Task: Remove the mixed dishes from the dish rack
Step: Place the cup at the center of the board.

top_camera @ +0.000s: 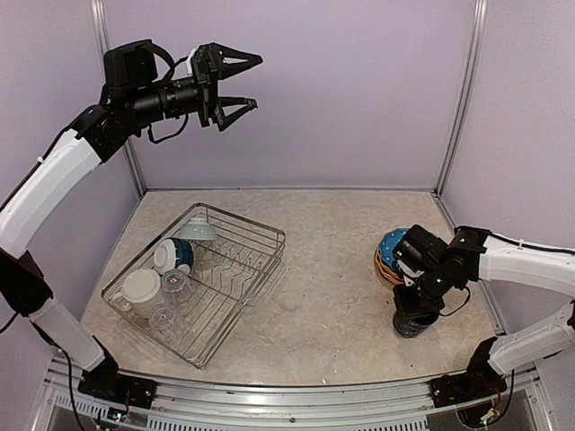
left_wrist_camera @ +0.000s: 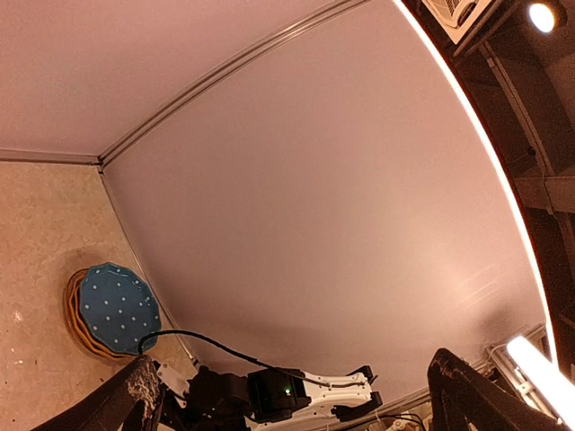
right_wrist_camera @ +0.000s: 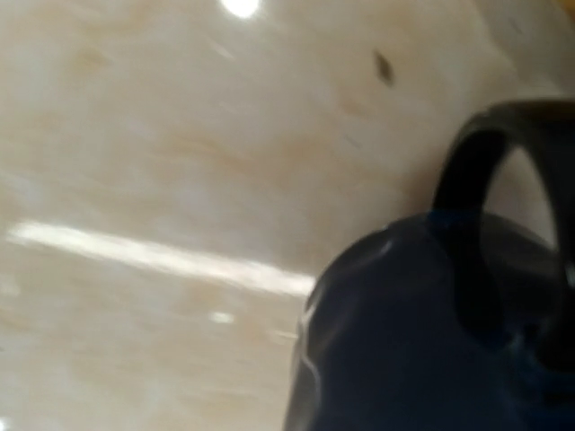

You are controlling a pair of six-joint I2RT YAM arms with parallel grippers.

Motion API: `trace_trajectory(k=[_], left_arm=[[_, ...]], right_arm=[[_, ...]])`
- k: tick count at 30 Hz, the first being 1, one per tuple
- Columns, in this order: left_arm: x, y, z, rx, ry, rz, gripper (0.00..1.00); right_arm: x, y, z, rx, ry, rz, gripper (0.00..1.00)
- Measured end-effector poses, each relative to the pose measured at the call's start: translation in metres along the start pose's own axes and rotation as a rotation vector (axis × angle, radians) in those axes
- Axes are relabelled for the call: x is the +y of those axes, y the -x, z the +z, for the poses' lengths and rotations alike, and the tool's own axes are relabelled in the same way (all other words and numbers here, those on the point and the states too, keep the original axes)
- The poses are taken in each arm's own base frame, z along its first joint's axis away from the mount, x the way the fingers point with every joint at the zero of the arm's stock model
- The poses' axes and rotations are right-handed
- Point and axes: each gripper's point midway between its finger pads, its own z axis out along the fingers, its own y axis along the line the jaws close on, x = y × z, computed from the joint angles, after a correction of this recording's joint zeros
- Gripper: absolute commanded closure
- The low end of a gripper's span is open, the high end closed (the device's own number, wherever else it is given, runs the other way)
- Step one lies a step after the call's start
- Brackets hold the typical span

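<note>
The silver wire dish rack point(top_camera: 256, 269) stands at the left of the table. It holds a cream mug point(top_camera: 141, 289), two teal and white bowls point(top_camera: 173, 254) point(top_camera: 196, 231) and clear glasses point(top_camera: 173, 285). A blue dotted plate lies on yellow plates point(top_camera: 391, 256) at the right, and the stack also shows in the left wrist view point(left_wrist_camera: 117, 310). My left gripper point(top_camera: 238, 85) is open and empty, raised high above the rack. My right gripper point(top_camera: 415, 303) points down onto the navy mug point(top_camera: 415, 323), which rests on the table. The mug fills the lower right of the right wrist view point(right_wrist_camera: 431, 341) and hides the fingers.
Purple walls close in the back and both sides, with metal posts at the corners point(top_camera: 458, 99). The rack sits askew near the left wall. My right arm point(left_wrist_camera: 296, 395) shows between the left gripper's fingers in the left wrist view.
</note>
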Motion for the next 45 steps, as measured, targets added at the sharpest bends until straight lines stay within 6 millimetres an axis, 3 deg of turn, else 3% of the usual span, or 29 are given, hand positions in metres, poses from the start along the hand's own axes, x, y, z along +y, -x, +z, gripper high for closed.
trace_trajectory(k=[4,12,16,25,29,33,37,41,44,45], left_arm=[[-0.015,0.001,-0.001,-0.002,-0.024,-0.025,0.01],[-0.016,-0.004,-0.002,0.007,0.003,-0.031,0.01],[-0.026,0.002,-0.009,-0.013,0.007,0.019,0.01],[-0.04,0.012,-0.031,-0.058,0.006,0.097,0.01],[-0.063,0.017,-0.034,-0.07,-0.033,0.141,0.01],[-0.063,0.014,-0.033,-0.064,-0.03,0.158,0.01],[-0.023,0.006,-0.032,-0.04,0.07,0.155,0.01],[0.055,-0.01,-0.049,-0.005,0.298,0.135,0.01],[0.118,-0.037,-0.077,0.06,0.527,0.116,0.01],[0.129,-0.045,-0.085,0.079,0.573,0.108,0.01]], right_arm=[[-0.017,-0.013,0.009,0.032,-0.069,0.021,0.98],[-0.03,-0.011,0.011,0.002,-0.134,0.047,0.89],[-0.036,-0.012,0.013,-0.005,-0.159,0.061,0.73],[-0.03,0.003,-0.001,-0.105,-0.11,0.075,0.58],[-0.03,0.006,-0.005,-0.13,-0.107,0.081,0.45],[-0.031,0.007,-0.006,-0.135,-0.11,0.078,0.27],[-0.028,0.013,-0.013,-0.153,-0.105,0.057,0.13],[-0.021,0.026,-0.027,-0.202,-0.084,0.041,0.01],[-0.021,0.032,-0.038,-0.248,-0.07,0.037,0.0],[-0.021,0.033,-0.043,-0.265,-0.066,0.034,0.0]])
